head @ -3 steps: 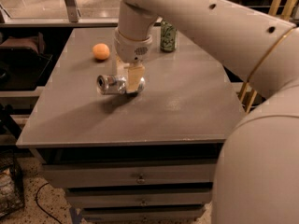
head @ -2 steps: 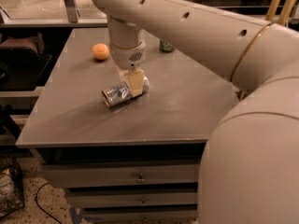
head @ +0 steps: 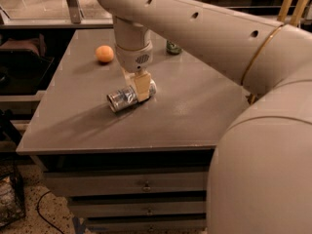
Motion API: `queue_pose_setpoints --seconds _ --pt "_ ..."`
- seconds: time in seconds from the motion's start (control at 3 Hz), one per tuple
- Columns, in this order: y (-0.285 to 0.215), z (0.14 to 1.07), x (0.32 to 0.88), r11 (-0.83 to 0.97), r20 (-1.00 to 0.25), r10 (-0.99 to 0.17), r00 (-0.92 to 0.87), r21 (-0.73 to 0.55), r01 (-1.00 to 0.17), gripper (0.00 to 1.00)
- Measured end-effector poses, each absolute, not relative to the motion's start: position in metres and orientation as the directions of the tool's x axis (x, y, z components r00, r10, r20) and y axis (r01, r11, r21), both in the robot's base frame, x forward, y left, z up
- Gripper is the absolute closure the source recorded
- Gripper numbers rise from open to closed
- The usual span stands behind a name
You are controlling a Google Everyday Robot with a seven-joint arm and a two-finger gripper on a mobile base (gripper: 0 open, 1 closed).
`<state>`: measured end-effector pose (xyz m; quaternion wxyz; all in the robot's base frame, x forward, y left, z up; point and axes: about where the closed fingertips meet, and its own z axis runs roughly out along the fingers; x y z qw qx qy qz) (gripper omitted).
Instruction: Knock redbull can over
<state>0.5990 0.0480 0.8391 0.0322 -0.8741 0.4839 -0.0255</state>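
The redbull can (head: 123, 98) lies on its side on the grey table (head: 195, 111), left of centre, its silver end facing front-left. My gripper (head: 139, 86) hangs from the big cream arm directly over the can's right part, its cream finger (head: 142, 87) in front of the can and touching or nearly touching it.
An orange ball (head: 104, 53) sits at the table's back left. A green patterned can (head: 173, 47) stands at the back, mostly hidden behind my arm. Drawers (head: 146, 185) are below the front edge. My arm's bulk fills the right side of the view.
The can's silver end has swung toward the front-left as it lies on the table. My gripper has shifted slightly and stays over the can's right end.
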Motion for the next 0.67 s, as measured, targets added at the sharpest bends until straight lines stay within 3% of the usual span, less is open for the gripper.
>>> queue_pose_setpoints --seconds 0.67 --pt "0.0487 0.8391 0.5996 -0.53 0.013 -0.848 0.531 -0.083 -0.844 0.1"
